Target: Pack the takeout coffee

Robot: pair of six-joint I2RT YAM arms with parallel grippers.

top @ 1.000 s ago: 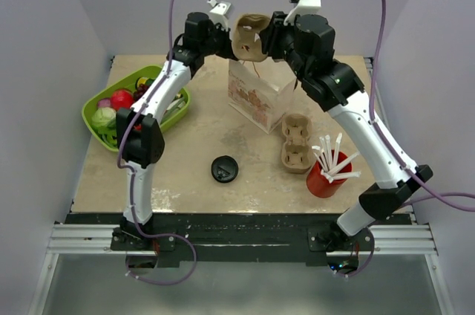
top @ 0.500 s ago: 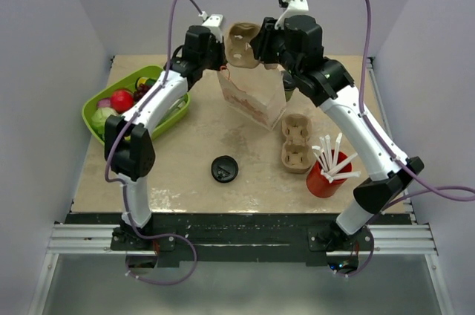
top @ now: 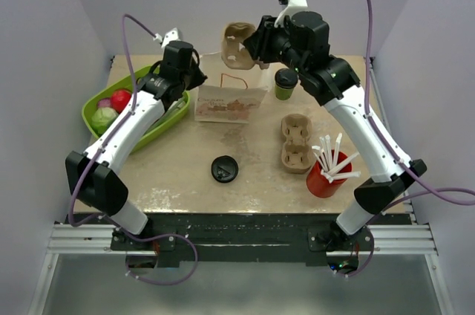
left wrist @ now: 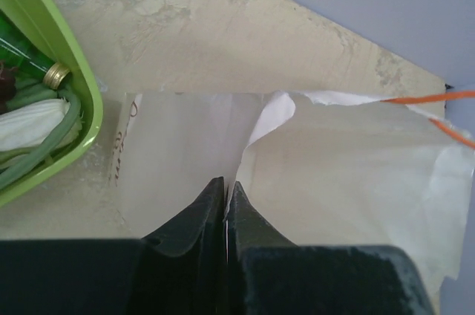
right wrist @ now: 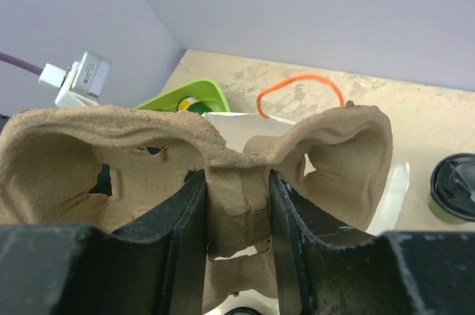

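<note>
The takeout coffee [top: 285, 83], a small green cup with a black lid, stands at the back of the table just right of a white paper bag [top: 230, 103]; it also shows in the right wrist view [right wrist: 454, 189]. The bag stands upright, orange handle at its top. My left gripper [top: 199, 77] is shut on the bag's edge [left wrist: 356, 174], with the paper pinched between the fingertips [left wrist: 225, 185]. My right gripper [top: 249, 44] hangs above the bag, shut on the centre rib of a brown cardboard cup carrier [top: 236, 46] [right wrist: 133, 151].
A green tray [top: 87, 116] of toy food sits at the left, close to the bag [left wrist: 82, 107]. A second cup carrier [top: 295, 143], a red cup with white straws [top: 323, 178] and a loose black lid [top: 223, 169] stand nearer the front.
The left gripper has shut on the bag's edge and swung left. The bag stayed upright but turned and shifted left, uncovering the green cup. The right gripper shifted slightly left with the carrier.
</note>
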